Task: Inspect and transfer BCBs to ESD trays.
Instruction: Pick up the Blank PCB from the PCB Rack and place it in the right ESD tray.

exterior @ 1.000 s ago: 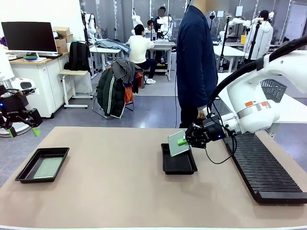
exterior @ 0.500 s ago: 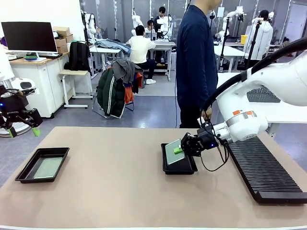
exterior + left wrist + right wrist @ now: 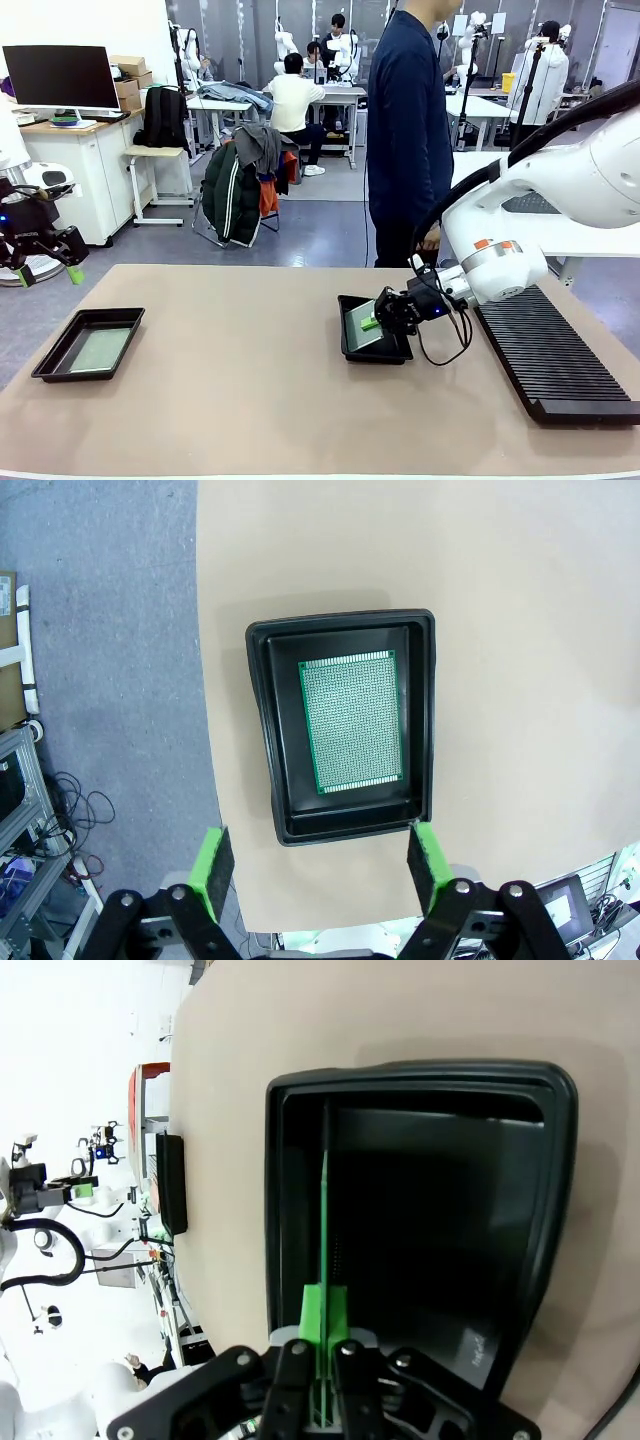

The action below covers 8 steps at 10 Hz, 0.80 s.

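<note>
A: Where is the BCB (image 3: 362, 327)?

B: Pinched edge-on in the right pincer (image 3: 377, 321), tilted, its lower edge inside the ESD tray (image 3: 372, 351) right of the table's (image 3: 240, 400) middle.

A: And the other 1?

B: A 2nd board (image 3: 352, 724) lies flat in the left tray (image 3: 345, 730), near the table's left edge.

A: The left pincer (image 3: 322, 859)?

B: High above that tray, fingers spread wide, holding nothing. A black slotted rack (image 3: 548, 352) sits at the right; a person (image 3: 408, 130) stands at the far side.

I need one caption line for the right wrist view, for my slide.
Right gripper shut on a thin BCB, lowering it edge-on into the black ESD tray.
</note>
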{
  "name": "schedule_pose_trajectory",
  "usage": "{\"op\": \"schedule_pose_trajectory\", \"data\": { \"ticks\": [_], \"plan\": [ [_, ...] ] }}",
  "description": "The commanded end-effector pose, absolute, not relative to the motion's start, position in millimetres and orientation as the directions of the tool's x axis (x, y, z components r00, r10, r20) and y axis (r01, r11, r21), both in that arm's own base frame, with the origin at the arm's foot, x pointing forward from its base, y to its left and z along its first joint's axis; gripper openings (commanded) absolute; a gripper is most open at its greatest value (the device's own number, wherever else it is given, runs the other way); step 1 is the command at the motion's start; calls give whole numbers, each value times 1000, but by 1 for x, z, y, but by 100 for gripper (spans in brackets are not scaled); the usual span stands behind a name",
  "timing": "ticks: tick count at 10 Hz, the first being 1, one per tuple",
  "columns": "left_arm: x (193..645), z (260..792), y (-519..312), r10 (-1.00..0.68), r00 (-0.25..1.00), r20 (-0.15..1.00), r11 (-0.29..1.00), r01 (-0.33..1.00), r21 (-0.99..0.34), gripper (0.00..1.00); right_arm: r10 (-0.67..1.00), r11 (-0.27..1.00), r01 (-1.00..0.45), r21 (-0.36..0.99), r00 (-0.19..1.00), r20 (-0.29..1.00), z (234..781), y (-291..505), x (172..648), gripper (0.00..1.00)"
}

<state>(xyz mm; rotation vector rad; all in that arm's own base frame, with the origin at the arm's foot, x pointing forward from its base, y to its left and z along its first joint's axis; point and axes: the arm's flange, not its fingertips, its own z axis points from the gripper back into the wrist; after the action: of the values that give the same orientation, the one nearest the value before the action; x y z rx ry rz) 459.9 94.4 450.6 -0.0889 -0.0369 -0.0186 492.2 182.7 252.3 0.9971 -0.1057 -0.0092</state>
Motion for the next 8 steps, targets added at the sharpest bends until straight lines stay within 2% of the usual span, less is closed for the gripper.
{"op": "schedule_pose_trajectory", "data": {
  "ticks": [1, 8],
  "plan": [
    [459, 450, 95, -13, 999, 44, 996, 17, -88, 93, -80, 556, -11, 831, 995, 67, 246, 187, 498, 3],
    [459, 450, 95, -13, 999, 44, 996, 17, -88, 93, -56, 543, -41, 839, 995, 85, 252, 183, 492, 3]
  ]
}}
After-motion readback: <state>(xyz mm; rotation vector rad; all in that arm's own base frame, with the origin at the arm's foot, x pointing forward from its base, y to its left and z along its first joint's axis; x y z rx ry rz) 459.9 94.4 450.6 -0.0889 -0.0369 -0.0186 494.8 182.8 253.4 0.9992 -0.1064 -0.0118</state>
